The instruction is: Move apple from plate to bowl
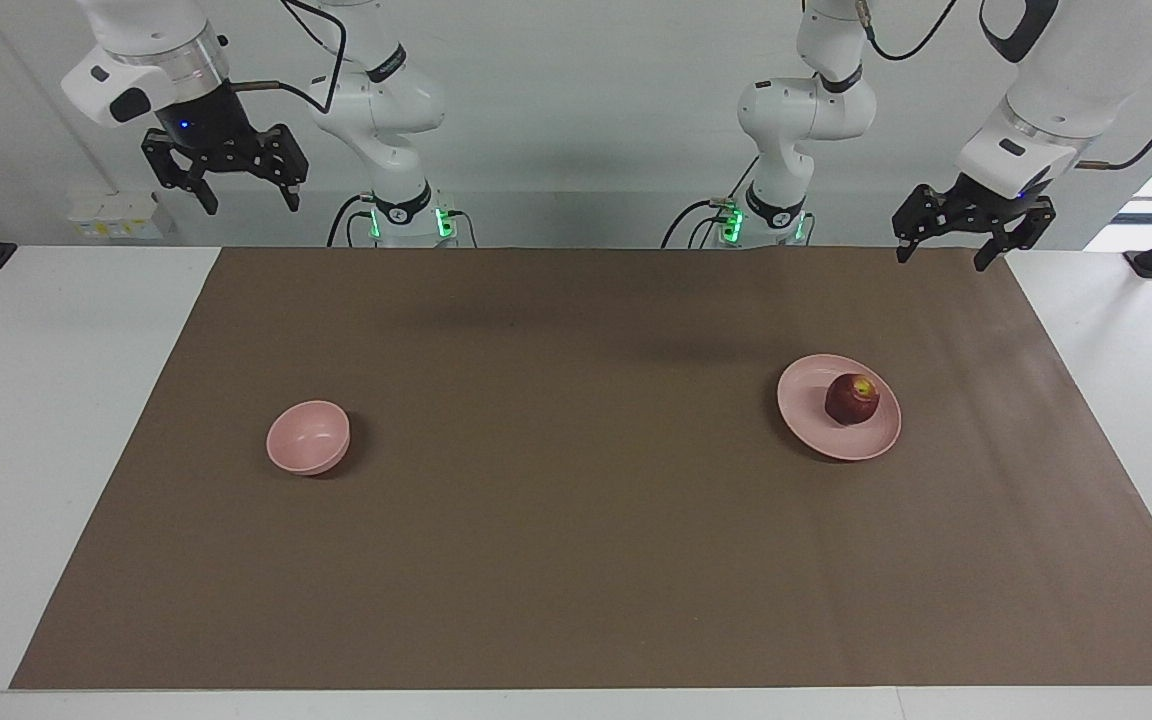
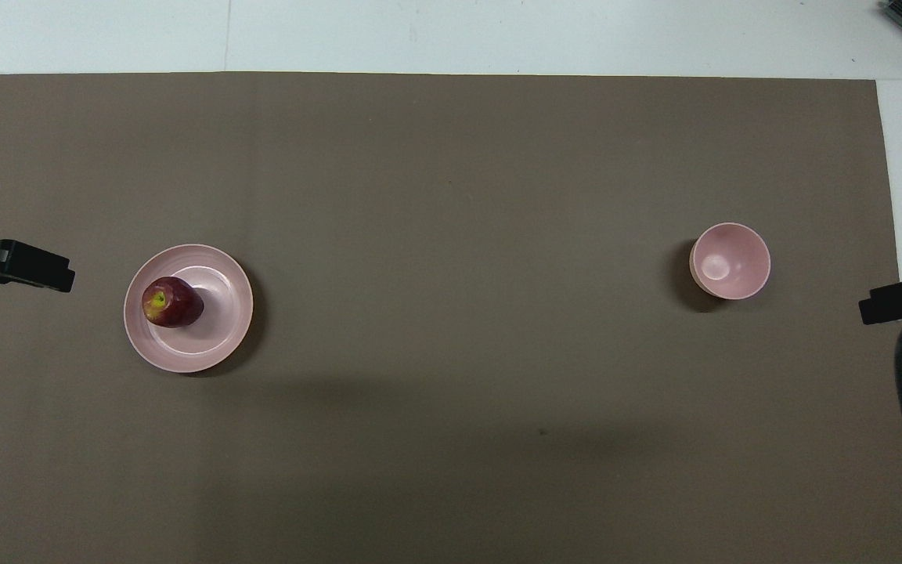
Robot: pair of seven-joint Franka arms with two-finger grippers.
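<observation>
Here the apple (image 1: 852, 398) sits on the plate (image 1: 809, 415); the bowl (image 1: 308, 437) holds nothing; both grippers, left gripper (image 1: 944, 253) and right gripper (image 1: 251, 201), hang spread.

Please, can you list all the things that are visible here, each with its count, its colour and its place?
apple: one, dark red with a yellow-green patch, on the plate, off its centre.
plate: one, pale pink, on the brown mat toward the left arm's end of the table.
bowl: one, pale pink, nothing in it, on the mat toward the right arm's end.
mat: one, brown, covers most of the table.
table: one, white, shows around the mat.
left gripper: one, black, jaws open, holds nothing, raised over the mat's edge by its own base; this arm waits.
right gripper: one, black, jaws open, holds nothing, raised high at its own end of the table; this arm waits.
</observation>
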